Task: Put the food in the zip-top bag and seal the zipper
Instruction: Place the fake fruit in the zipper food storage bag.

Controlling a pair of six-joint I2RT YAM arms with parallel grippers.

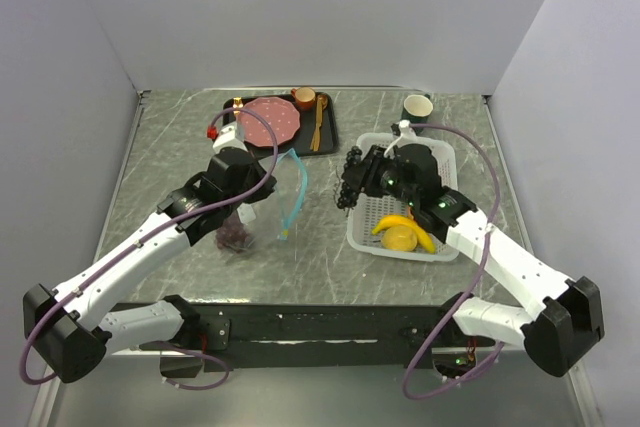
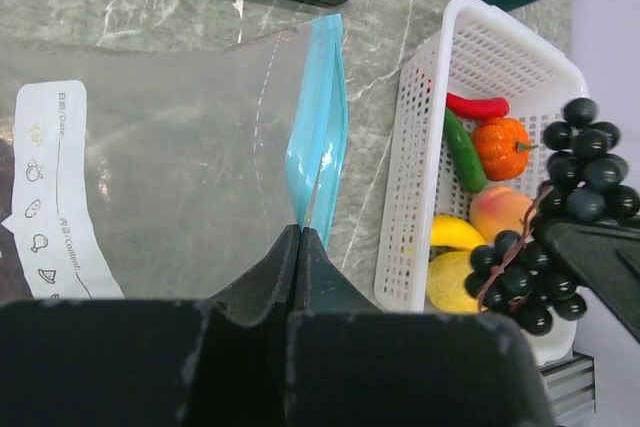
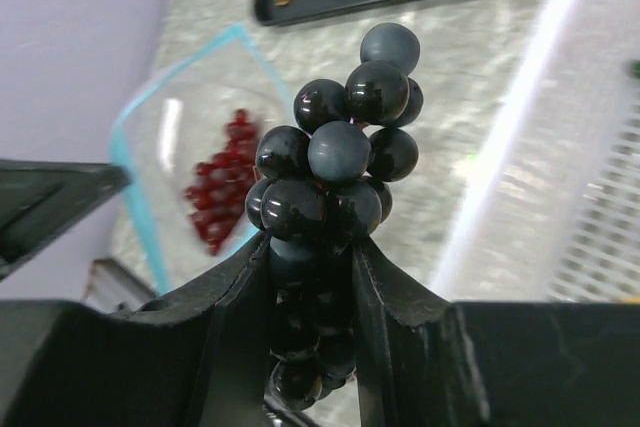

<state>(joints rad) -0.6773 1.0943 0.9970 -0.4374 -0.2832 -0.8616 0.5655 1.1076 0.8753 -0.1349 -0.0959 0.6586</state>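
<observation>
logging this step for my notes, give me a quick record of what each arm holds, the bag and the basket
left fingers: shut on zipper of zip-top bag
right fingers: shut on dark grapes, lifted beside basket
in bag: red grapes
white mesh basket: banana, lemon, peach, red chili, green chili
bag mouth: open, not sealed
</observation>
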